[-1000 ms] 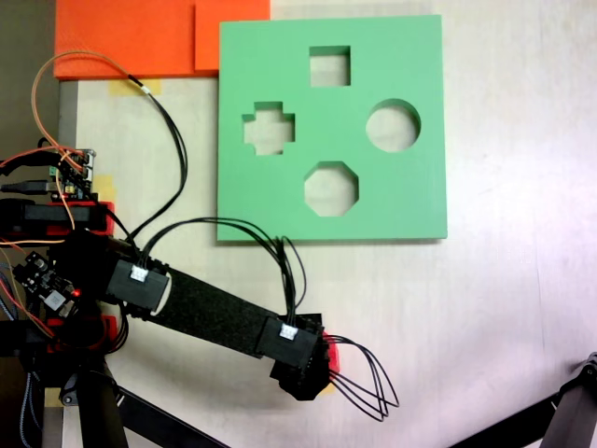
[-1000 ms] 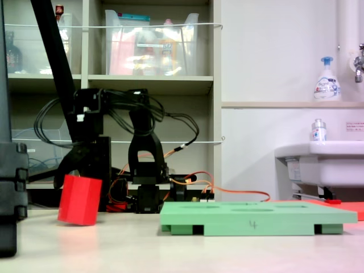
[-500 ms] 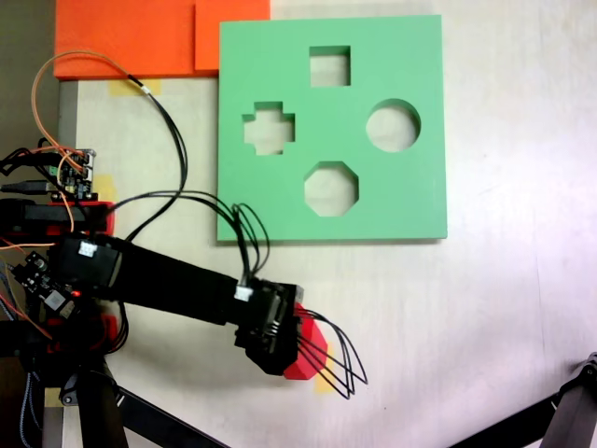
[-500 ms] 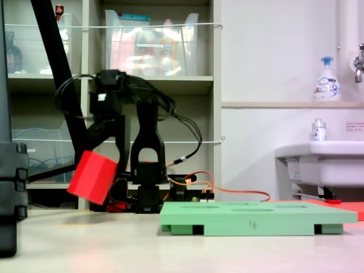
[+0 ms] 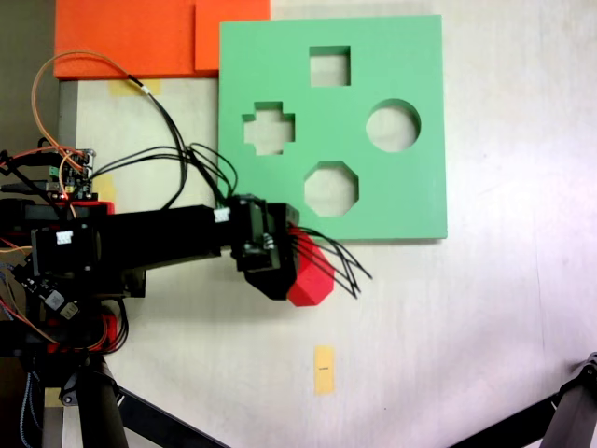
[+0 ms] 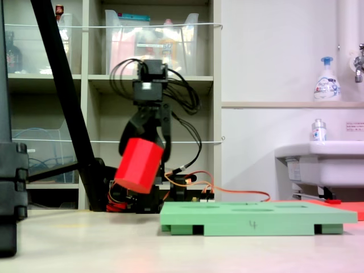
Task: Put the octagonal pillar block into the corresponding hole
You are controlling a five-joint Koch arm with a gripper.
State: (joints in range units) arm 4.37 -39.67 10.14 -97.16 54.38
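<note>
The red octagonal pillar block (image 5: 311, 273) (image 6: 138, 165) hangs tilted in the air, held by my gripper (image 5: 291, 264) (image 6: 141, 149), which is shut on it. In both fixed views it sits just off the near-left edge of the green foam board (image 5: 410, 201) (image 6: 256, 216). The corresponding hole (image 5: 330, 189), the eight-sided cutout, lies open in the board a little beyond the block. My black arm reaches in from the left of a fixed view, and the gripper's body hides part of the block.
The board also has a square cutout (image 5: 329, 66), a cross cutout (image 5: 269, 128) and a round cutout (image 5: 393, 126). Orange foam sheets (image 5: 140, 37) lie at the back left. A yellow tape mark (image 5: 324, 370) sits on the table. Wiring and circuit boards (image 5: 70, 173) crowd the left edge.
The gripper has lifted the red block off the table and carried it up and toward the green board, uncovering the yellow tape mark.
</note>
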